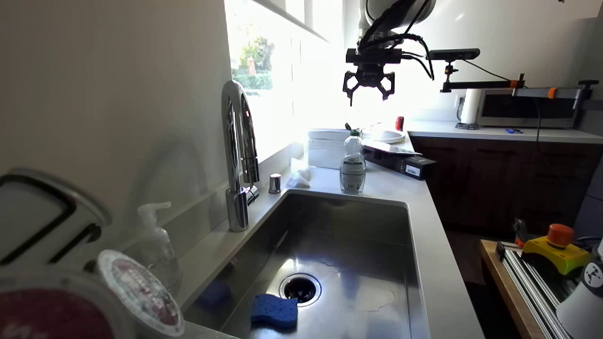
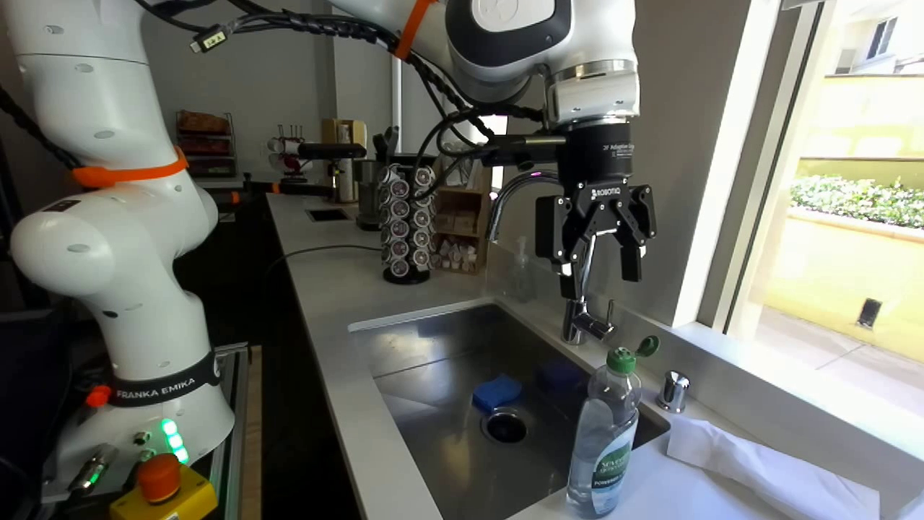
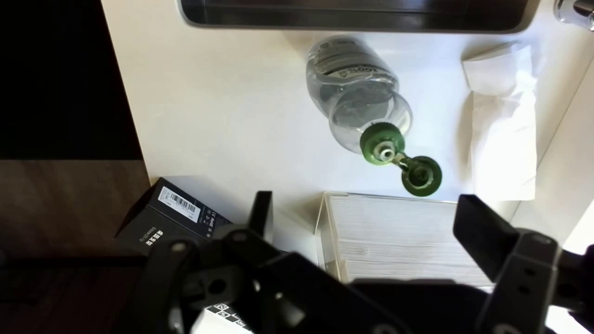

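Note:
My gripper (image 1: 368, 96) hangs in the air above the counter, pointing down. Its jaws stand wide apart with nothing between them, as the wrist view also shows for the gripper (image 3: 365, 198). A clear dish soap bottle (image 2: 605, 451) with a flipped-up green cap stands upright on the counter at the sink's end. In the wrist view the bottle (image 3: 350, 69) lies ahead of the fingertips, not touched. Seen below the open fingers is a white box of stacked paper (image 3: 399, 236). A blue sponge (image 1: 274, 311) rests in the steel sink (image 1: 348, 249) beside the drain.
A chrome faucet (image 1: 238, 207) rises beside the sink, with a chrome cap (image 2: 673, 392) near it. Folded white paper (image 3: 503, 125) lies by the window wall. A black box (image 3: 178, 215) sits near the counter edge. A pod carousel (image 2: 406, 224) stands beyond the sink.

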You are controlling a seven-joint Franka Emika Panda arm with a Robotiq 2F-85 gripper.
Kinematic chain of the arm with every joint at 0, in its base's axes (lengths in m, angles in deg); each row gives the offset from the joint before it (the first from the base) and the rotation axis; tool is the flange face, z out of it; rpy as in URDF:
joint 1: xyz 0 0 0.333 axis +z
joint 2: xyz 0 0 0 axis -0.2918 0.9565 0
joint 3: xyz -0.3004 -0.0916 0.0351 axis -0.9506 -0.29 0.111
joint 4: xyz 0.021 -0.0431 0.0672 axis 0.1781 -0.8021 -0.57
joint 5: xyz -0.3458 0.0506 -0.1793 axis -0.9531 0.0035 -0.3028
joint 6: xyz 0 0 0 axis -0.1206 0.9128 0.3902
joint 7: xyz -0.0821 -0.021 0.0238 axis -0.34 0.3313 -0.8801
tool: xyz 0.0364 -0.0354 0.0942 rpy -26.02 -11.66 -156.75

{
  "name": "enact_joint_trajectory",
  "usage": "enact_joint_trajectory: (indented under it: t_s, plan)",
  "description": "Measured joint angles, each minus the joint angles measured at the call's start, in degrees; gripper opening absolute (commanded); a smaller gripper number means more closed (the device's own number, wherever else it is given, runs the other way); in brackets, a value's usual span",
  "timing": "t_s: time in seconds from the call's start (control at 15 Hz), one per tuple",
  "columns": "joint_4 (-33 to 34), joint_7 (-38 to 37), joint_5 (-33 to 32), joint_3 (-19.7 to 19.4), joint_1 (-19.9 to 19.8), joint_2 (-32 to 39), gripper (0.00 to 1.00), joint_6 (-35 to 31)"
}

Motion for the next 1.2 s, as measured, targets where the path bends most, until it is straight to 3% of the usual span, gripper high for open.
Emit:
enact_joint_trajectory:
  t_s: [0.4, 0.87, 1.2]
  plan:
    - [5.7, 8.0, 3.6, -2.3, 0.0, 5.3, 1.0, 3.3]
    - [18.5, 17.8, 10.7, -5.0, -0.4, 14.9, 1.0, 12.9]
    - [24.9, 21.9, 13.3, -5.9, -1.3, 21.4, 1.0, 14.0]
